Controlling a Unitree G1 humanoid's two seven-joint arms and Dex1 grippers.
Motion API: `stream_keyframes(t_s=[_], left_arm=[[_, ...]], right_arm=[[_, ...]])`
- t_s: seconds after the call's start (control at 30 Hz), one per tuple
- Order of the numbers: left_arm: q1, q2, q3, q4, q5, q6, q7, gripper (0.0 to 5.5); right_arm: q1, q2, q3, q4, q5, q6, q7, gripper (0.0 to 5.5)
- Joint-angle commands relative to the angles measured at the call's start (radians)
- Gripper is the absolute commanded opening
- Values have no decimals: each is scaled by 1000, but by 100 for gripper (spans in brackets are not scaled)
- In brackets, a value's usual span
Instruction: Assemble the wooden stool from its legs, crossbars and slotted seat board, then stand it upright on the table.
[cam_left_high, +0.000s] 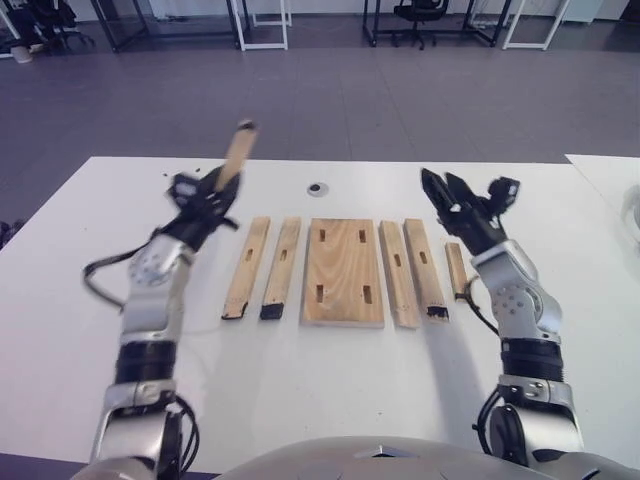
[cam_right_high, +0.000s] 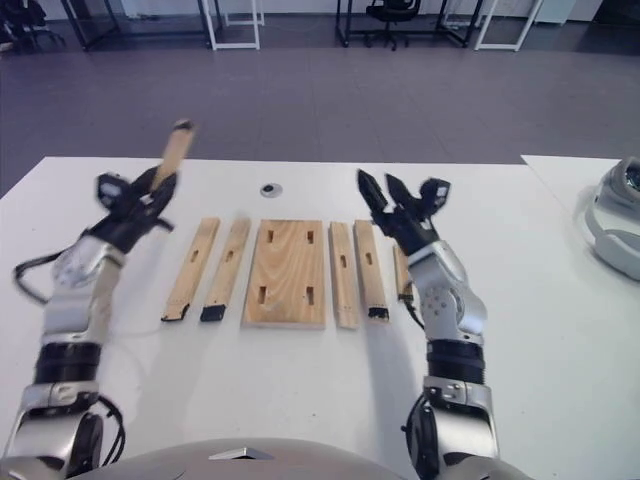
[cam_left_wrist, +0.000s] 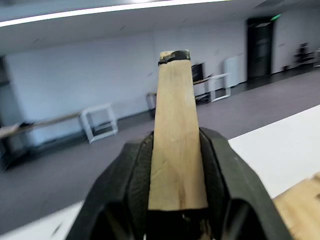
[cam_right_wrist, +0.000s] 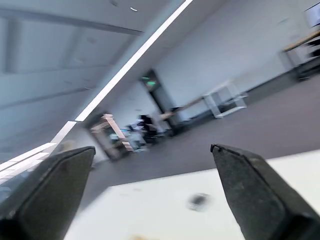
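Observation:
The slotted seat board lies flat mid-table. Two wooden legs rest left of it, two more right of it, and a short crossbar lies beyond those. My left gripper is raised over the table's left side, shut on a short wooden crossbar that points up and away; the same crossbar is clamped between its fingers. My right gripper hovers open above the right-hand pieces, its fingertips spread with nothing between.
A small round metal fitting sits on the white table behind the board. A white and grey device lies on a neighbouring table at the far right. Bare tabletop stretches in front of the pieces.

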Motion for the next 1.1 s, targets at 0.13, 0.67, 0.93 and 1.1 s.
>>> stream_keyframes(t_s=[0.13,0.67,0.93,1.1], left_arm=[[-96,-100,-197,-31,96,-70,-54,129],[-82,-36,-226,-37,149,-113,-92,129],[-69,-28,-214,-31,149,-85,-90,225],[18,-22,-106,-64,109,-19,-4,327]], right_arm=[[-117,146,15,-70,209,145,-118,396],[-89,153,6,-105,275,211,-181,80],[62,153,-61,-165,170,100,-261,41],[251,141,-84,-170,25,22,-323,41]])
